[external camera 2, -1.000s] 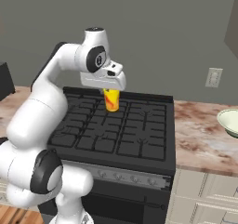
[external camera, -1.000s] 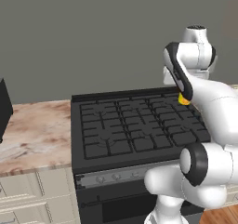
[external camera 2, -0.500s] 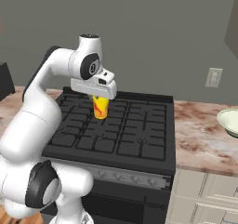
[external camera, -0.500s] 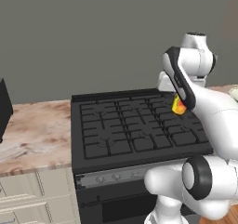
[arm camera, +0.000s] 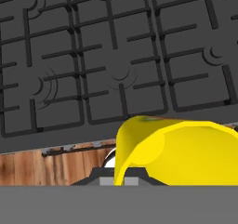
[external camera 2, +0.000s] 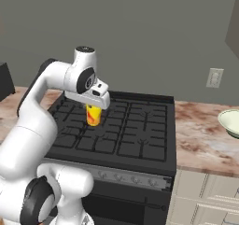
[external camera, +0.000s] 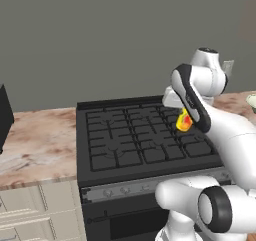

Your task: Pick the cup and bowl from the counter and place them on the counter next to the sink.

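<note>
From the left base view, the cup (external camera: 184,121) is seen held up over the black stove top (external camera: 145,140), tucked under the gripper (external camera: 183,116), jaws clamped tight on it. In the right base view, the cup (external camera 2: 93,114) is carried above the grates with its red-orange mark visible; no readable writing on it. The bowl (external camera 2: 230,123) is parked on the counter (external camera 2: 200,135), well apart to the right. In the hand view, the yellow cup (arm camera: 181,151) is seen up close, grates behind.
</note>
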Tool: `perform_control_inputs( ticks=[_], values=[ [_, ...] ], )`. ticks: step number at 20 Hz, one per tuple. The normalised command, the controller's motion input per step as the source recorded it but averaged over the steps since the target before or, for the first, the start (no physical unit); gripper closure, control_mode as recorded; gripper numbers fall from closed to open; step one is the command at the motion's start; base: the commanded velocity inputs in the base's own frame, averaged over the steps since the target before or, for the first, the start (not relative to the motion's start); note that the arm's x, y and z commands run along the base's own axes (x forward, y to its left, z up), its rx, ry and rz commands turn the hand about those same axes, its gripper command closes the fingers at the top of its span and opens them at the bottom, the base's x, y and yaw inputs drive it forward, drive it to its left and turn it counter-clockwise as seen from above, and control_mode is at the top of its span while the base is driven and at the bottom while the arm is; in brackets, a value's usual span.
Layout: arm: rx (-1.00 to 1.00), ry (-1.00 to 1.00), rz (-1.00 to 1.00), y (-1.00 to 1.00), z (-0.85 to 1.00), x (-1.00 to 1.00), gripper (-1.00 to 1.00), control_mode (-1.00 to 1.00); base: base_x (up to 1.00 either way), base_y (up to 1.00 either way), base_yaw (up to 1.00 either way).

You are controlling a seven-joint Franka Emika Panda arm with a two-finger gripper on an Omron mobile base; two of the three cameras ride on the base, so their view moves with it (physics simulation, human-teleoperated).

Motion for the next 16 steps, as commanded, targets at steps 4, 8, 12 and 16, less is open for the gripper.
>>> perform_control_inputs(
  ticks=[4, 8, 12, 16],
  values=[
    [0.0, 0.0, 0.0, 0.27, -0.03, -0.01, 1.0, -1.0, 0.0, 0.0, 0.0],
    [0.0, 0.0, 0.0, 0.19, -0.04, -0.04, 1.0, -1.0, 0.0, 0.0, 0.0],
    [0.0, 0.0, 0.0, 0.0, 0.0, 0.0, 1.0, -1.0, 0.0, 0.0, 0.0],
    [0.0, 0.0, 0.0, 0.0, 0.0, 0.0, 1.0, -1.0, 0.0, 0.0, 0.0]
  ],
)
